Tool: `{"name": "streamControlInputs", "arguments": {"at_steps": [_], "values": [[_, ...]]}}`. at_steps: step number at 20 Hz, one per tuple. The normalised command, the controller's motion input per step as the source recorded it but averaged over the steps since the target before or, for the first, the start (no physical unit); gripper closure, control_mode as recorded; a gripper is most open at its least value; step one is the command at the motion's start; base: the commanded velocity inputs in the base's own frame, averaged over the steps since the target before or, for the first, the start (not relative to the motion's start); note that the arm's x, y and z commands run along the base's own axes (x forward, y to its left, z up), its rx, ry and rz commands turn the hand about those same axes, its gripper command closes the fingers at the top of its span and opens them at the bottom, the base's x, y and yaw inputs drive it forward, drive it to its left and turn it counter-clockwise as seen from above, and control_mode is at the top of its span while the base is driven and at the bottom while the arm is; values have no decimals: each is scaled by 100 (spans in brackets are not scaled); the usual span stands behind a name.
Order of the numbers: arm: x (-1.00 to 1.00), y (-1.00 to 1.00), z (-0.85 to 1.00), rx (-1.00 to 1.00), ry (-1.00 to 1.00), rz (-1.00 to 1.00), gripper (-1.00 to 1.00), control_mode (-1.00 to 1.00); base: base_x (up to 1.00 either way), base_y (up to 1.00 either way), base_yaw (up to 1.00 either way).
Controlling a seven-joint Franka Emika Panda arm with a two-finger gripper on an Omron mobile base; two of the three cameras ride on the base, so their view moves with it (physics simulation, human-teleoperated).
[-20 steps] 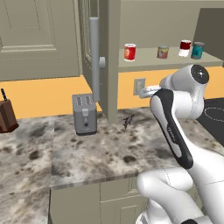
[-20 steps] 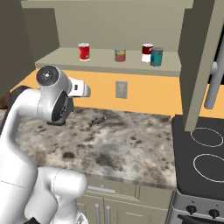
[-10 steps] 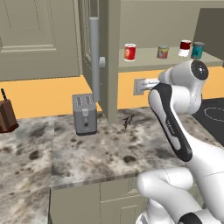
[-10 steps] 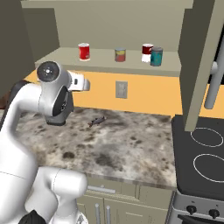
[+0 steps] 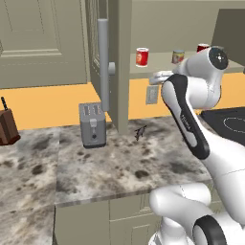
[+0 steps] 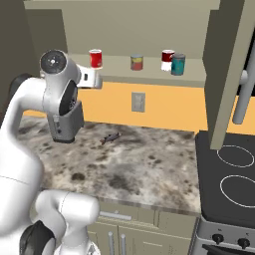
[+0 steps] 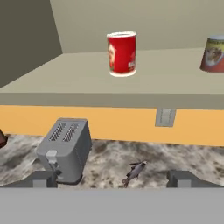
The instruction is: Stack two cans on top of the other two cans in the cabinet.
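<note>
Take the red can [image 7: 121, 53] as your landmark: it stands upright near the left end of the cabinet [image 6: 149, 17] shelf, alone, with open shelf on both sides of it. To its right along the shelf you find the short yellow-and-red can [image 6: 136, 62], then well beyond that the dark-red-and-white can [image 6: 168, 60] with the teal can [image 6: 178, 64] just beside it, slightly nearer the shelf's front edge. All 4 cans stand on the shelf itself; nothing is stacked yet.

Over the last second your arm has lifted and swung its hand up toward the shelf, so the gripper [image 6: 92, 79] now sits just below and in front of the red can, level with the shelf's front lip. In the hand view the 2 finger tips [image 7: 43, 180] stand far apart, wide open, holding nothing, and the red can lies ahead and above their centre line.

That tells you the approach to the first can is under way but no grasp has begun. You probably need to raise the hand further and push forward so the can's body comes between the fingers before you close.

Below the red can, on the bench [image 5: 119, 167], the toaster [image 5: 93, 125] stands down and to the left, and a small fish [image 6: 110, 138] lies down and to the right; both are well apart from the shelf.
</note>
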Motion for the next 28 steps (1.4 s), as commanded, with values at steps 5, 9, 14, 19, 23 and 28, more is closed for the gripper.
{"name": "streamControlInputs", "arguments": {"at_steps": [5,9,14,19,23,28], "values": [[28,2,16,0,-13,0,-100,-100,0,0,0],[34,3,9,0,-4,-3,-100,-100,0,0,0],[38,12,2,0,-3,-3,-100,-100,0,0,0],[45,13,7,3,-1,0,-100,-100,0,0,0],[44,7,0,0,-1,0,-100,-100,0,0,0],[43,0,1,0,0,0,-100,-100,0,0,0]]}}
